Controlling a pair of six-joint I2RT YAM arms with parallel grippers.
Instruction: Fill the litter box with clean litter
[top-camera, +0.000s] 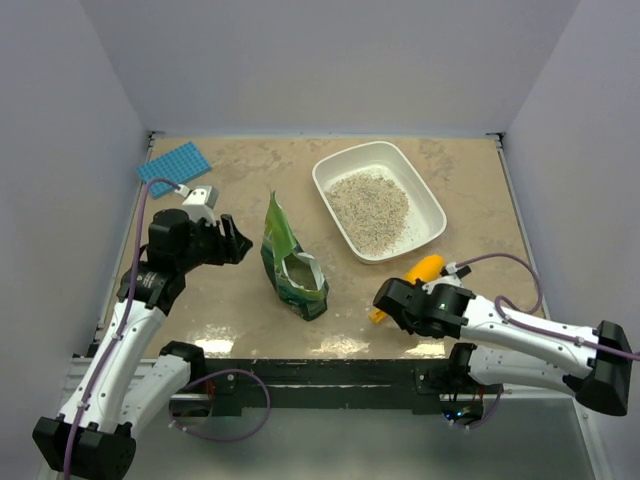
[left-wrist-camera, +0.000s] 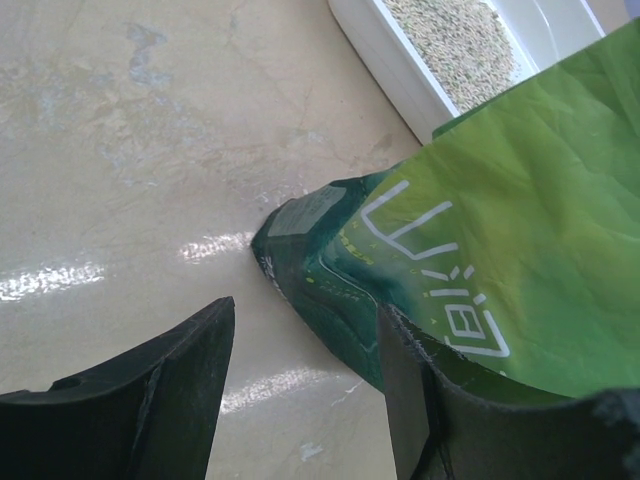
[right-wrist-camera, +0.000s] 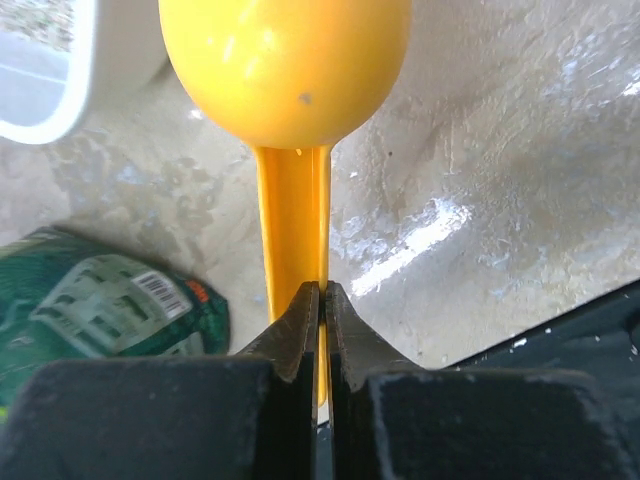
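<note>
The white litter box (top-camera: 436, 212) sits at the back right with a heap of pale clean litter (top-camera: 370, 210) in it. It shows in the left wrist view (left-wrist-camera: 385, 60) with litter (left-wrist-camera: 455, 30), and its corner shows in the right wrist view (right-wrist-camera: 100, 60). A green pouch bag (top-camera: 293, 265) stands open at the middle. My left gripper (top-camera: 236, 243) is open and empty just left of the bag (left-wrist-camera: 480, 250), its right finger (left-wrist-camera: 430, 400) clear of the bag's side. My right gripper (top-camera: 385, 298) is shut on the handle of the orange-yellow scoop (top-camera: 422, 270), which is held up off the table (right-wrist-camera: 285, 60).
A blue gridded mat (top-camera: 173, 167) lies at the back left corner. Grey walls close in three sides. The table's dark front edge (top-camera: 330, 365) runs between the arm bases. The bag's base (right-wrist-camera: 90, 310) lies left of the right gripper (right-wrist-camera: 322, 300).
</note>
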